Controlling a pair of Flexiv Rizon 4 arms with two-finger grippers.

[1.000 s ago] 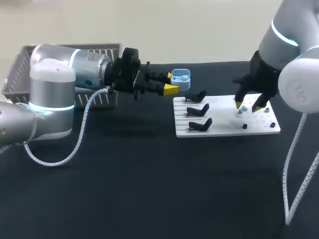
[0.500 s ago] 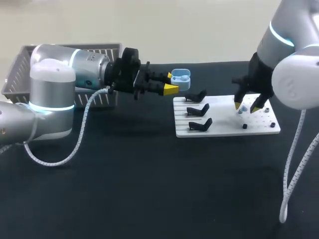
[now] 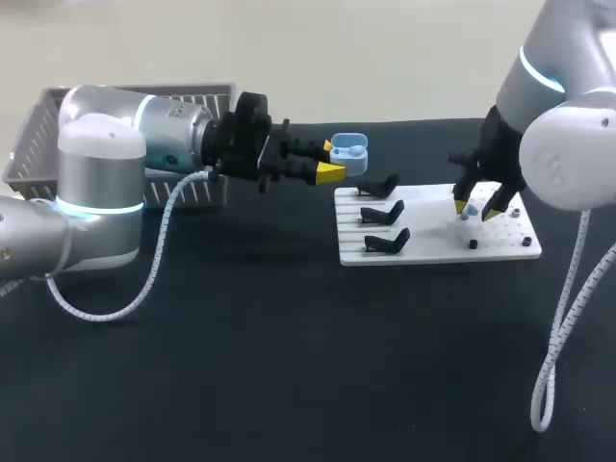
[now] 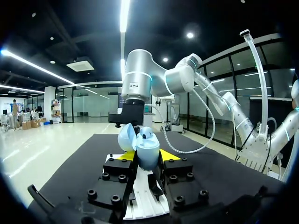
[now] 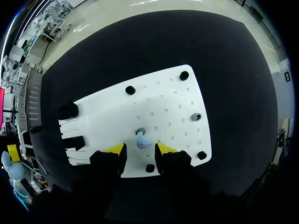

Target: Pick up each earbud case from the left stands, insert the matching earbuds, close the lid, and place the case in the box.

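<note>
Left jaws pinch the open case (image 4: 147,151) by its smooth base. Right jaws, spread, straddle the tiny earbud (image 5: 143,140): probably light and slippery, best pinched across its rounded body.

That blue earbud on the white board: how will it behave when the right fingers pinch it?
The earbud looks tiny and smooth, so probably light and apt to slip from the fingers. Its rounded body may roll if nudged on the white board.
</note>
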